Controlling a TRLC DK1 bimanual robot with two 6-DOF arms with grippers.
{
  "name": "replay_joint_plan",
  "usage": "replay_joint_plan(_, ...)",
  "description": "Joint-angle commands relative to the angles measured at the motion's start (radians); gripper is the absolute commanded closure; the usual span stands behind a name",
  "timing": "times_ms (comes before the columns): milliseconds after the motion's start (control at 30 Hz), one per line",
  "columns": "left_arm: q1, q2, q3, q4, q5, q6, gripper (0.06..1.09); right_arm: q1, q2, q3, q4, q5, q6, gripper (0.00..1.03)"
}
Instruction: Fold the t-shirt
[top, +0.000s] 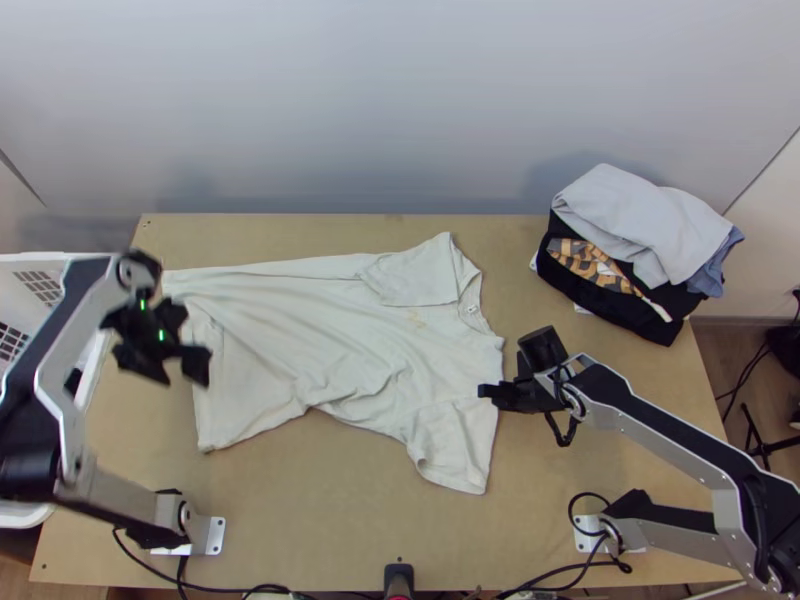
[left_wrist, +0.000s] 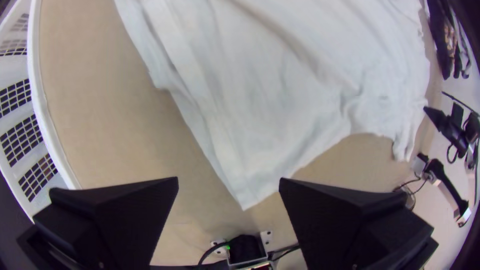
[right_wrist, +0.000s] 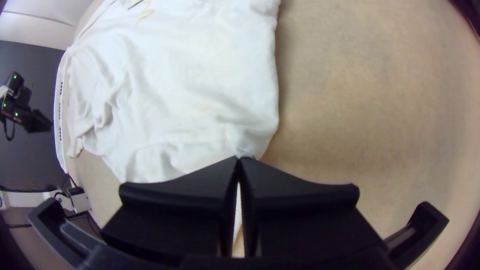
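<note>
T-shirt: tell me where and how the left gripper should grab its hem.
Pinch the near hem corner with the left gripper, probably best from above: the corner lies flat and tapers to a point narrower than the open gripper.

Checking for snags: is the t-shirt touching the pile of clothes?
Apart. The top view shows a bare strip of table between the collar side of the t-shirt and the pile of clothes.

A pale grey wall (top: 370, 120) rises behind the light wooden desk (top: 340, 510); brown floor (top: 712, 345) lies to the right.
</note>
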Motion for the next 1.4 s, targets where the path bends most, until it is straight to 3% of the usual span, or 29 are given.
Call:
replay_joint_plan(0, -0.054, -0.241, -0.346, 0.066, -0.002, 0.027, 0.11, -0.008, 0.018, -0.002, 0.001, -0.002, 0.004, 1.0)
replay_joint_plan(233, -0.081, -0.303, -0.549, 0.184, -0.034, 0.064, 0.11, -0.008, 0.031, 0.008, 0.008, -0.001, -0.007, 1.0)
replay_joint_plan(467, -0.088, -0.32, -0.578, 0.261, -0.028, 0.126, 0.11, 0.003, 0.013, 0.001, 0.008, -0.001, -0.005, 1.0)
replay_joint_plan(567, -0.088, -0.32, -0.572, 0.279, -0.022, 0.121, 0.21, 0.006, 0.01, -0.005, 0.008, -0.001, 0.0, 1.0)
replay_joint_plan(733, -0.091, -0.317, -0.572, 0.282, -0.017, 0.11, 0.22, 0.008, 0.01, -0.018, 0.02, -0.001, 0.001, 1.0)
replay_joint_plan(833, -0.091, -0.311, -0.589, 0.319, -0.005, 0.109, 0.34, 0.008, 0.01, -0.018, 0.023, -0.001, 0.001, 1.0)
replay_joint_plan(967, -0.091, -0.288, -0.592, 0.313, 0.026, 0.113, 0.35, 0.008, 0.008, -0.018, 0.023, -0.001, 0.0, 1.0)
replay_joint_plan(1100, -0.085, -0.29, -0.576, 0.325, 0.101, 0.112, 0.73, 0.006, 0.001, -0.028, 0.023, 0.001, -0.007, 1.0)
replay_joint_plan(1167, -0.081, -0.29, -0.575, 0.334, 0.106, 0.107, 0.82, 0.005, -0.002, -0.032, 0.023, 0.001, -0.008, 1.0)
replay_joint_plan(1367, -0.051, -0.31, -0.555, 0.334, 0.11, 0.104, 0.83, -0.017, -0.015, -0.038, 0.023, 0.001, -0.013, 1.0)
